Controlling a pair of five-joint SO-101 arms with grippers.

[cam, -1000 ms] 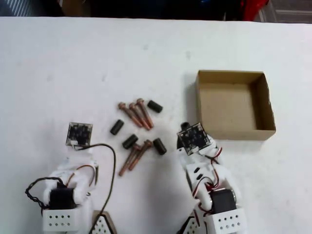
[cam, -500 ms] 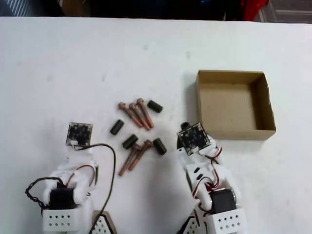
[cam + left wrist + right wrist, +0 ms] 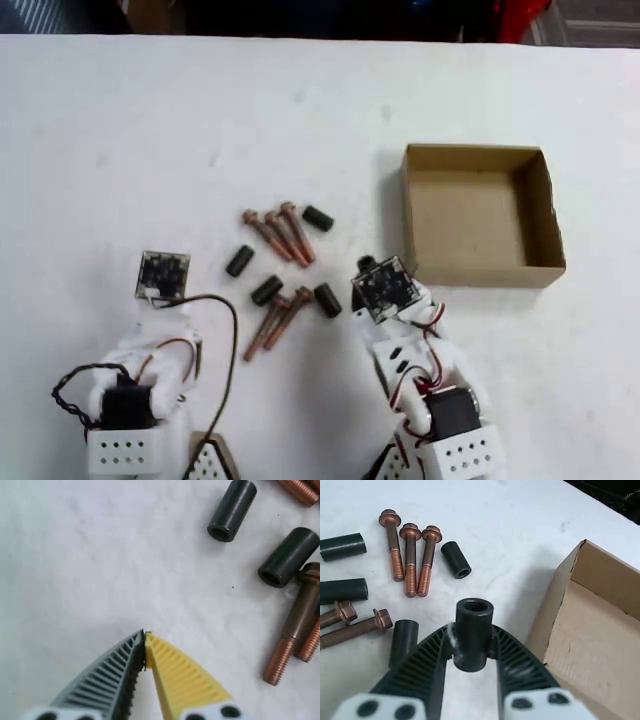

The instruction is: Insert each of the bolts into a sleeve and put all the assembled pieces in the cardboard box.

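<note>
Right gripper (image 3: 471,647): fingers pinched on upright black sleeve (image 3: 475,612), near-left of cardboard box (image 3: 497,272). Left gripper (image 3: 145,635): fingers pressed together, over table (image 3: 75,555), left of five bolts (image 3: 280,235). Four loose sleeves (image 3: 240,261) noted among bolts.

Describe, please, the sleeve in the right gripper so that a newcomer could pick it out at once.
Start at the cardboard box and look just off its near left corner, toward the bolts. There the right gripper clamps a black sleeve. Unlike the four sleeves lying on the table, it stands upright, bore facing up.
</note>
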